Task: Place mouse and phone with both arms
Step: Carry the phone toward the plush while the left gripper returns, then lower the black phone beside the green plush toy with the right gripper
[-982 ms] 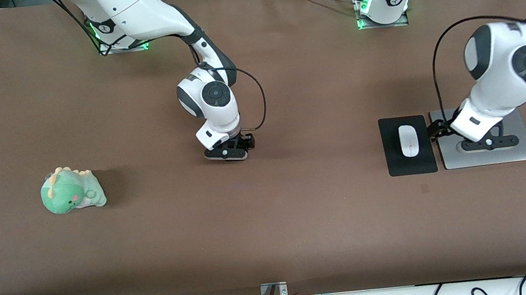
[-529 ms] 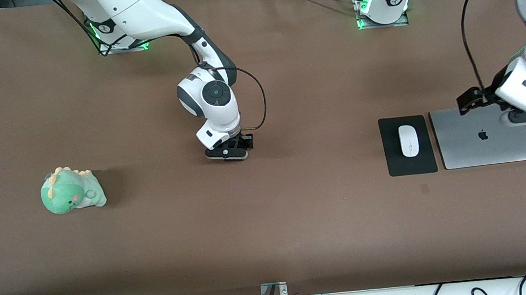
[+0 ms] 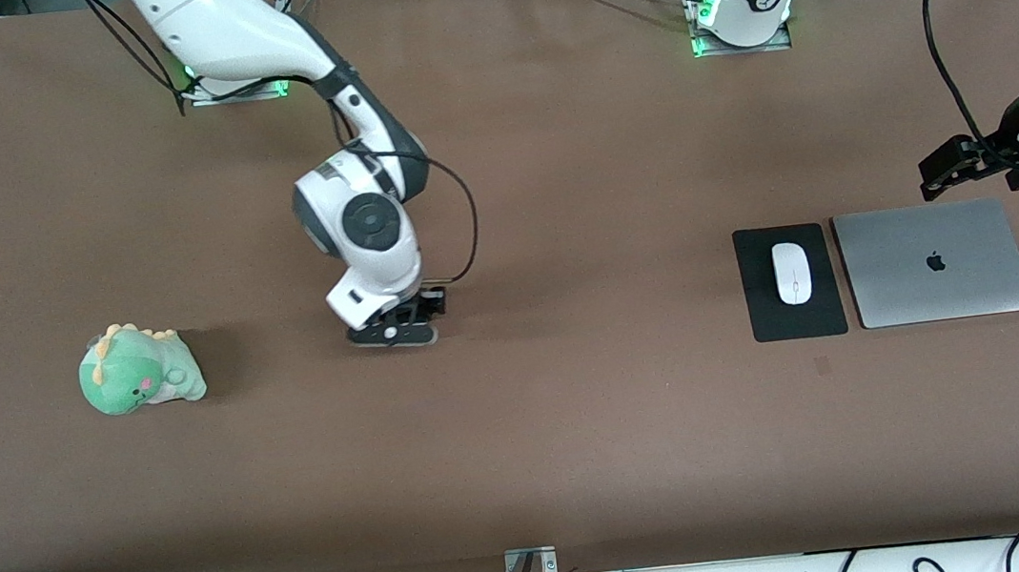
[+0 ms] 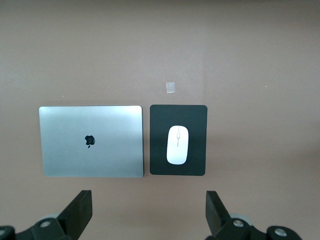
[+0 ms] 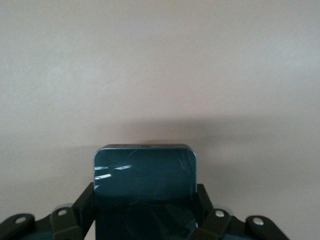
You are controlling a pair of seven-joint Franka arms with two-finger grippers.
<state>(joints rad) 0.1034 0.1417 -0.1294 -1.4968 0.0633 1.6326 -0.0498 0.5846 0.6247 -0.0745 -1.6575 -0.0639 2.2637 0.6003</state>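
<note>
One phone (image 5: 145, 185) is pinched edge to edge by the right gripper (image 3: 392, 330), over the bare middle of the table (image 3: 584, 431). Looks thin, stiff and slick, so gripping its long sides seems smart. Mouse (image 3: 791, 272) sits on the black pad (image 3: 767, 314) beside the laptop (image 3: 934, 262): glossy, light, probably slippery. Left gripper (image 4: 150, 215) is spread wide, up above them.

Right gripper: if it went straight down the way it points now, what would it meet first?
Probably bare table. The right gripper, shut on the phone, points down over open brown surface, nothing else under it; its height is unclear.
</note>
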